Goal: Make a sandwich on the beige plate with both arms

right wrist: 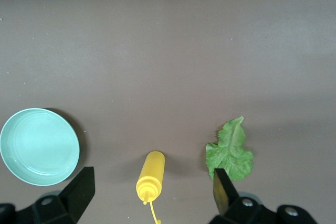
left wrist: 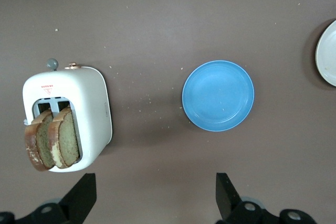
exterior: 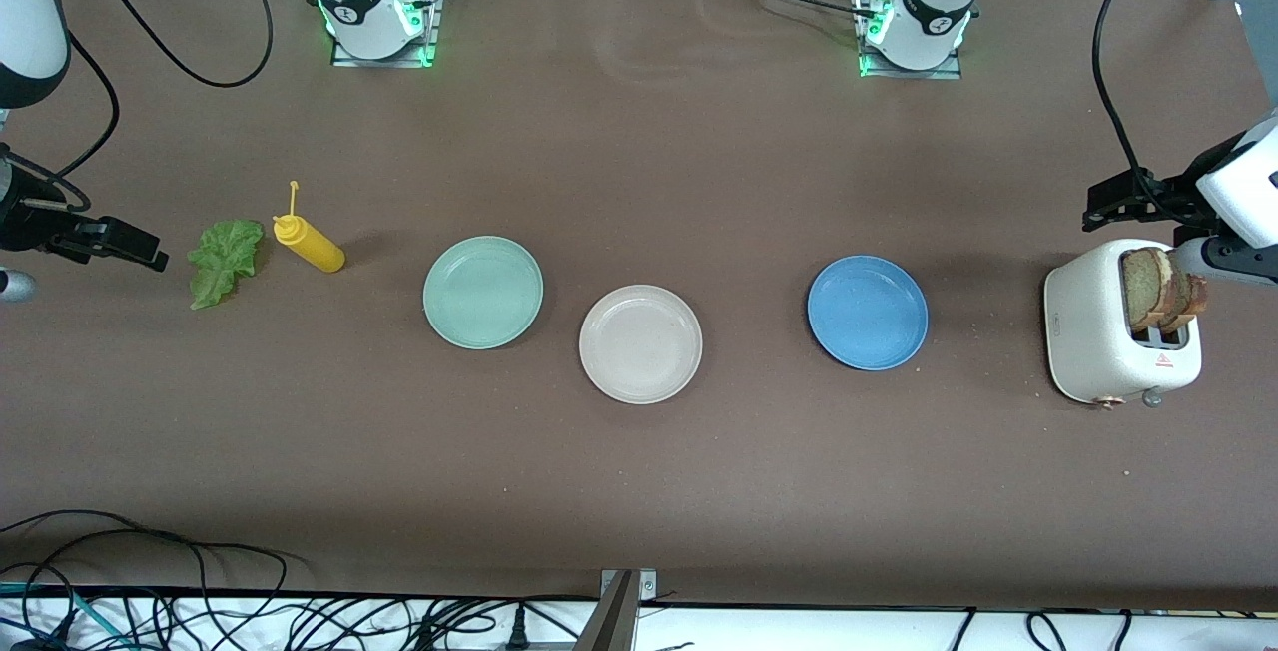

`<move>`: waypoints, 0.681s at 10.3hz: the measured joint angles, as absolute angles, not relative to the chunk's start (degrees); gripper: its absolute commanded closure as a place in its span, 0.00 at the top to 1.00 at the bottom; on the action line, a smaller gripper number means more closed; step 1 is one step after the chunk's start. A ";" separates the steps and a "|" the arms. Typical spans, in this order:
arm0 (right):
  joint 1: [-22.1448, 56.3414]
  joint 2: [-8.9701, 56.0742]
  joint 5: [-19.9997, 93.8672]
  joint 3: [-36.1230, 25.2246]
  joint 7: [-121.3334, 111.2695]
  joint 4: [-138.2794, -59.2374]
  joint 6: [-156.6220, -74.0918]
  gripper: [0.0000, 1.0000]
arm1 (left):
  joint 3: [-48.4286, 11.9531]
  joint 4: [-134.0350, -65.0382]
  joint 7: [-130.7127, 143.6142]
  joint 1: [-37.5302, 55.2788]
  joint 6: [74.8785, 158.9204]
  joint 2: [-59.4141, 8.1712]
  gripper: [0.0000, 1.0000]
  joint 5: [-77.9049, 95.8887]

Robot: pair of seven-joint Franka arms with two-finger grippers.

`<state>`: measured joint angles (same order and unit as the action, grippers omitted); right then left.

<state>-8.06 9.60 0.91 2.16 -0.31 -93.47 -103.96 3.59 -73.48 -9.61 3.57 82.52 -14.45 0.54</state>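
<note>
Beige plate sits bare mid-table; bread stands in the toaster at the left arm's end. Left gripper hangs released over it, right gripper released over the lettuce. A clumsy pinch could tip the toaster or tear the leaf.

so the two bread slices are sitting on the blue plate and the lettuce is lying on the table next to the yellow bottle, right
Not quite. The two bread slices stand in the toaster, not on the blue plate, which holds nothing; the left wrist view shows this. The rest holds: the lettuce lies on the table beside the yellow bottle.
</note>
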 measured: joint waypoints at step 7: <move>-8.07 9.60 0.92 2.16 -0.34 -93.47 -103.92 1.00 | 3.71 -73.48 -9.62 3.29 86.39 -14.45 1.00 0.33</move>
<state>-8.07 9.60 0.92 2.16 -0.34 -93.47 -103.92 3.71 -73.48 -9.62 3.29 86.39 -14.45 0.33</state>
